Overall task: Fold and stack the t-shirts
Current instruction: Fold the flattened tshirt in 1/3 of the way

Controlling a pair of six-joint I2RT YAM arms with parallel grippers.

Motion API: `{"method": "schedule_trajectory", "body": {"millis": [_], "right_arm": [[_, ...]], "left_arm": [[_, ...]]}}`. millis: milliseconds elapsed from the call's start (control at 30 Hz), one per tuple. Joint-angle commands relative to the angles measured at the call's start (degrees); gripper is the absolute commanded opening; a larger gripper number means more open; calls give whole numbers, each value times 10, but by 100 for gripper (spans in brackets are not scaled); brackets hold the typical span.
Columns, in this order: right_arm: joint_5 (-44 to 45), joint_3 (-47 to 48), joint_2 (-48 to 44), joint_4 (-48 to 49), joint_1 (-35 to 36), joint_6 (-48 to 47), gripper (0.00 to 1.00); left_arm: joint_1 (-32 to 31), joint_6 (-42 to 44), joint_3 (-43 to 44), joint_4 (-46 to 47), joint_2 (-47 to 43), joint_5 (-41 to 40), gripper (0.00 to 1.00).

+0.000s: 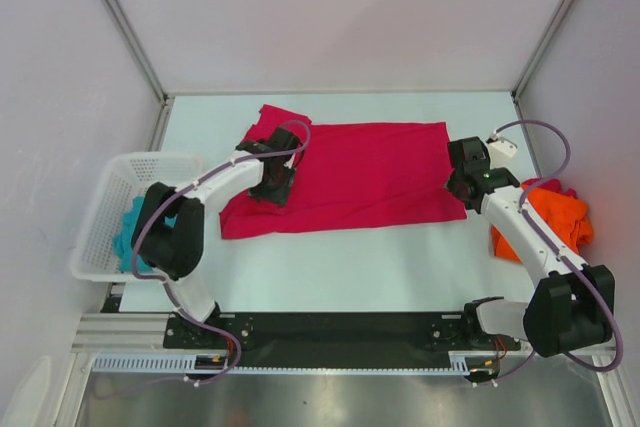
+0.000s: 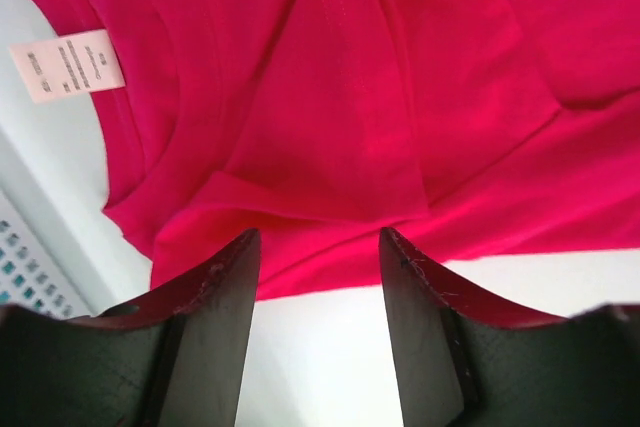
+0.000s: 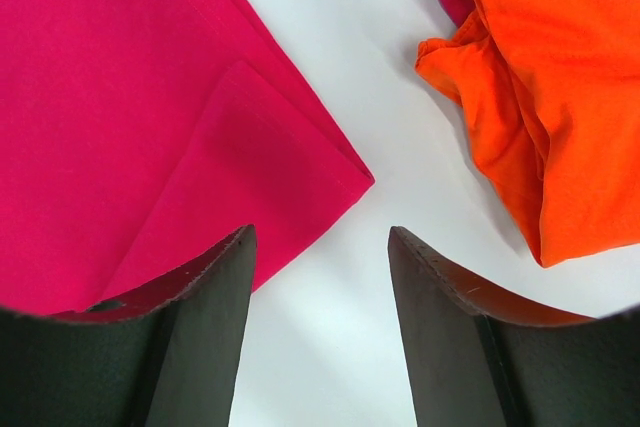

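Observation:
The crimson-pink t-shirt (image 1: 350, 175) lies spread flat across the middle of the table, folded lengthwise, its collar end and white neck label (image 2: 68, 65) at the left. My left gripper (image 1: 273, 187) hovers over that collar end, open, with bare table and the shirt's edge (image 2: 330, 147) showing between its fingers. Over the shirt's lower right corner (image 3: 300, 162) my right gripper (image 1: 462, 187) also stands open, holding nothing. A crumpled bright orange t-shirt (image 1: 555, 215) (image 3: 560, 97) rests at the right edge. The teal t-shirt (image 1: 130, 232) sits bunched inside the basket.
A white plastic mesh basket (image 1: 110, 187) stands at the table's left edge, partly overhanging it. Pale walls with metal corner posts enclose the table on three sides. A black rail carrying both arm bases runs along the near edge.

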Motion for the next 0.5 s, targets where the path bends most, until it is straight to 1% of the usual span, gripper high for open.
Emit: {"method": "schedule_trajectory", "body": {"millis": [0, 100, 333, 467], "right_arm": [[9, 0, -17, -8, 3, 4, 61], [10, 0, -16, -7, 3, 3, 61], [9, -7, -17, -2, 3, 4, 61], [9, -11, -17, 2, 2, 3, 61]], "left_arm": [[-11, 51, 24, -12, 23, -66, 57], [-16, 62, 24, -7, 35, -44, 57], [-72, 77, 33, -3, 55, -50, 57], [-82, 79, 36, -5, 62, -51, 57]]}}
